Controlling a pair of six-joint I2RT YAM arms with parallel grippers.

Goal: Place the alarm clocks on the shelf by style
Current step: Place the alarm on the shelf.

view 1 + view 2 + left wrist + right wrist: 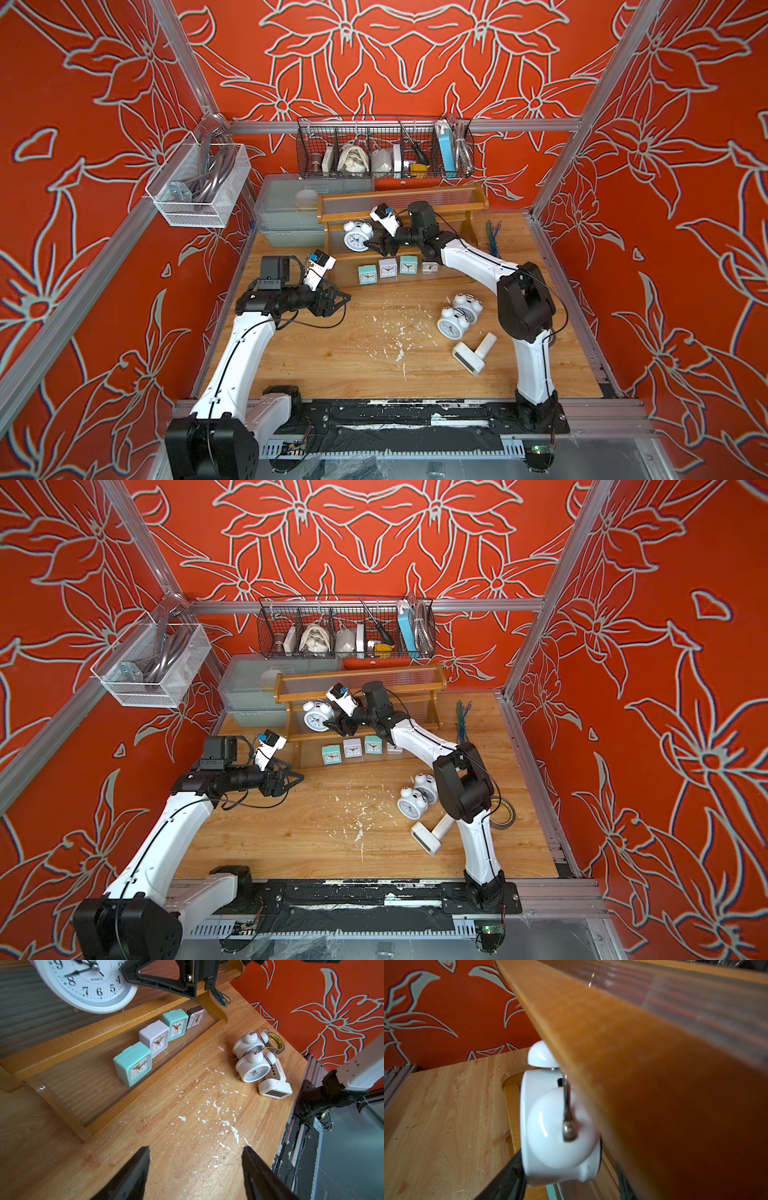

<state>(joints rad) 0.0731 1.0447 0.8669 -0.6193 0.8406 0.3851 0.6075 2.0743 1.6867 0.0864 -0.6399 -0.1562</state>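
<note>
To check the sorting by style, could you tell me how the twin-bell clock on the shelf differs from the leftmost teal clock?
The twin-bell clock is round, white and bell-topped; the teal clock is square and plain. The twin-bell clock is at the shelf's middle tier, between the right gripper's jaws; the teal clock stands free on the lowest. Both have analog faces turned forward.
</note>
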